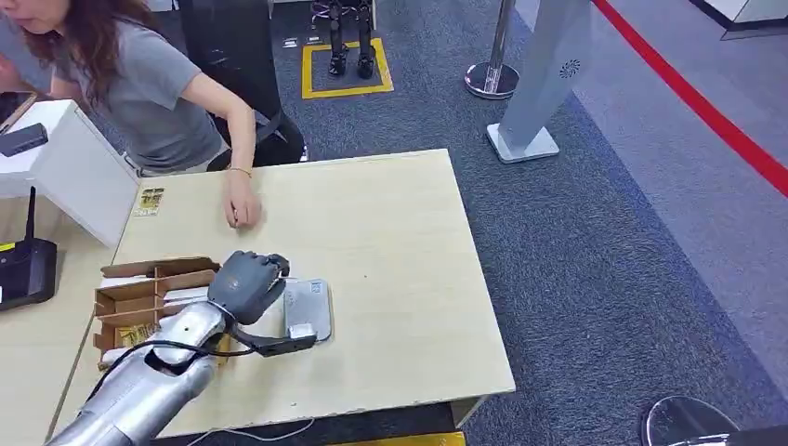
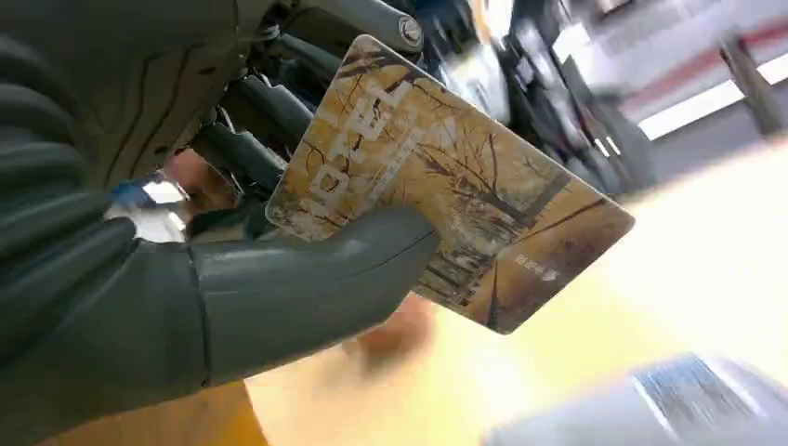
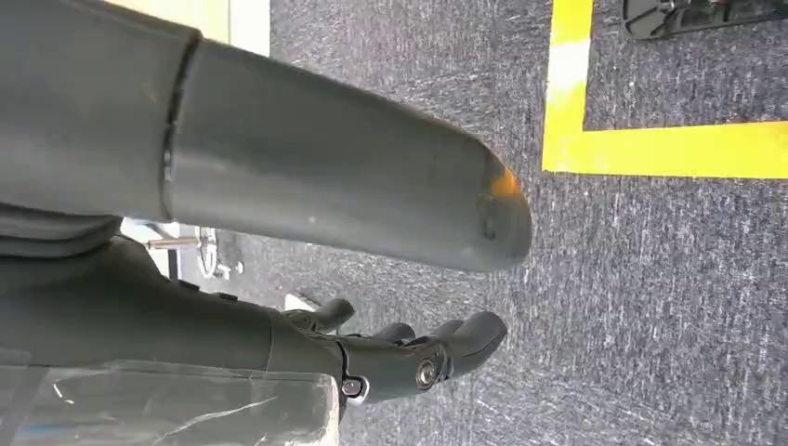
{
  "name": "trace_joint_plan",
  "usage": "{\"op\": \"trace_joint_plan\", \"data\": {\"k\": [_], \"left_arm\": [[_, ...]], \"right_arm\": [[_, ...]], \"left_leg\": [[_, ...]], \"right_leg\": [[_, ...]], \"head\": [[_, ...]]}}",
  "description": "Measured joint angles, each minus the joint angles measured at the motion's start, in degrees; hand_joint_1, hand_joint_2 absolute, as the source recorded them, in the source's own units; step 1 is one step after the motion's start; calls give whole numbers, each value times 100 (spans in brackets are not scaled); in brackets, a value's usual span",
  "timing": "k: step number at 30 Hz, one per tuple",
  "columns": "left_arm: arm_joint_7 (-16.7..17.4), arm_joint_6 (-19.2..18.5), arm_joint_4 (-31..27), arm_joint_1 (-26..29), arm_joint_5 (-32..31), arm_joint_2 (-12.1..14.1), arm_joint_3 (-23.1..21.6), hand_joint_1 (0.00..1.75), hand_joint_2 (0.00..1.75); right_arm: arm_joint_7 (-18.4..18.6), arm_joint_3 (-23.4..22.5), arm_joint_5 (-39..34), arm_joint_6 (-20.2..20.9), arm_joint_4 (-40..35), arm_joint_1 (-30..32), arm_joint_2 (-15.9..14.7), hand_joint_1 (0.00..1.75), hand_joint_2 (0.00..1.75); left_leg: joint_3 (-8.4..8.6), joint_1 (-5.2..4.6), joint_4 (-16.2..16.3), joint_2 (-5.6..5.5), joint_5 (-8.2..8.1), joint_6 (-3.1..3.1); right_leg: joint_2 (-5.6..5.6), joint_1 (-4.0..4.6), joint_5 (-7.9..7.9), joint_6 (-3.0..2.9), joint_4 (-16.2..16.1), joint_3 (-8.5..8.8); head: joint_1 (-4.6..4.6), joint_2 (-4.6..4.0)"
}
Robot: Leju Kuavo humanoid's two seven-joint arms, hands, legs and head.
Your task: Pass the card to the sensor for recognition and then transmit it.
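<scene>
My left hand (image 1: 246,282) hovers over the light wooden table (image 1: 400,242), just beside the flat grey sensor (image 1: 308,309). In the left wrist view the thumb (image 2: 307,288) and fingers pinch a tan card (image 2: 446,186) printed with bare trees, held tilted above the table. The sensor (image 2: 669,400) appears blurred below the card's free edge, and the card is apart from it. My right hand (image 3: 186,307) hangs over dark carpet, its thumb apart from its loosely curled fingers (image 3: 418,358), with nothing in it.
A brown cardboard divider box (image 1: 149,297) with more cards lies left of my hand. A person leans over the far left corner with a hand (image 1: 240,212) on the table. Another card (image 1: 149,200) lies there. A black router (image 1: 23,269) stands on the side table.
</scene>
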Motion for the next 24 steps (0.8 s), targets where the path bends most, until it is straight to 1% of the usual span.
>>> {"op": "trace_joint_plan", "data": {"k": [1, 6, 7, 10, 12, 15, 19, 24], "left_arm": [[191, 249, -118, 52, -399, -13, 68, 175, 175], [674, 885, -447, 207, -1483, -44, 442, 175, 175], [751, 1044, -489, 239, -1686, -44, 565, 175, 175], [836, 1280, -570, 333, -2016, -44, 869, 175, 175], [928, 1349, -612, 400, -2121, -50, 1054, 175, 175], [1201, 1352, -614, 406, -2140, -13, 1231, 175, 175], [1212, 1306, -592, 396, -2142, 83, 1574, 175, 175], [1162, 1277, -373, 331, -2138, 249, 2082, 175, 175]], "right_arm": [[0, 0, -2, 0, 0, 0, 0, 0, 0], [2, 0, -7, -4, 4, 4, 2, 0, 0], [2, 0, -7, -4, 4, 4, 2, 0, 0], [2, 0, -7, -4, 7, -2, 2, 0, 0], [2, 0, -7, -4, 7, 1, 4, 0, 0], [4, 0, -20, -4, 7, -1, 4, 0, 0], [4, 0, -42, -4, 7, 1, 4, 0, 0], [4, 0, -57, -4, 7, 1, 4, 0, 0]], "left_leg": [[-2, 0, 0, -2, 0, 0], [-3, -1, 0, 3, -2, 2], [-3, 0, 0, 1, -2, 2], [-2, 1, 0, 0, -1, 2], [-2, 2, 0, 0, 0, 0], [-2, 2, -1, 0, 0, 0], [-2, 2, -1, 1, 0, 0], [-2, 2, -1, 2, 0, 0]], "right_leg": [[-2, 0, 0, 0, 0, 0], [1, 0, 0, 0, 0, -1], [1, 0, 0, 0, 0, -1], [0, 0, 0, 0, 0, -1], [0, 0, 0, 0, 1, -1], [1, 1, 0, 0, 2, -1], [1, 1, 0, 0, 1, -2], [2, 2, 0, 0, 1, -3]], "head": [[0, 0], [0, 0], [0, -2], [0, 0], [0, 0], [0, 0], [0, -2], [0, -2]]}}
